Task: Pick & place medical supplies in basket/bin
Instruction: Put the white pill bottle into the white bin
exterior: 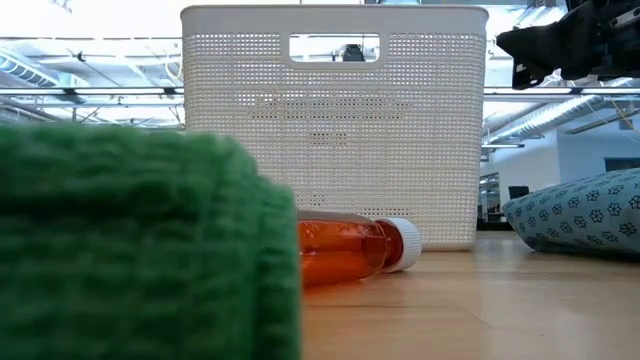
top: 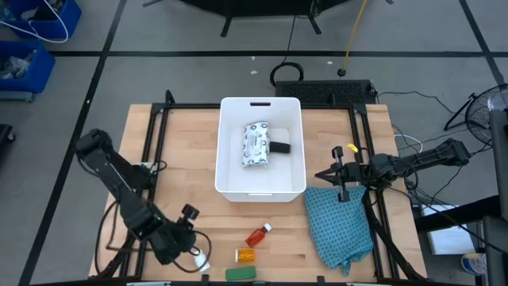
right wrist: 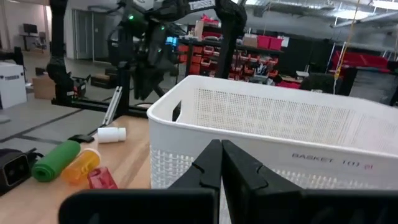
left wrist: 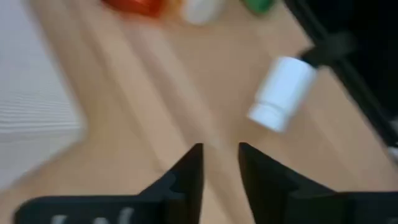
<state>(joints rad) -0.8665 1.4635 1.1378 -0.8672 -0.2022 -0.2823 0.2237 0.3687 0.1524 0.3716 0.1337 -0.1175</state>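
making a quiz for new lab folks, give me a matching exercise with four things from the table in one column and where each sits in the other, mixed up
Things:
1. white patterned packet
2. white little bottle
3. green flat bar
4. teal cloth

Places:
A. at the table's near edge, just below the orange vial
B. inside the white basket
C. on the wood by the left claw
D. right of the basket, under the right claw

Pairs: 1-B, 2-C, 3-A, 4-D

The green flat bar [exterior: 130, 250] looms blurred, hiding the red bottle [exterior: 345, 250] partly.
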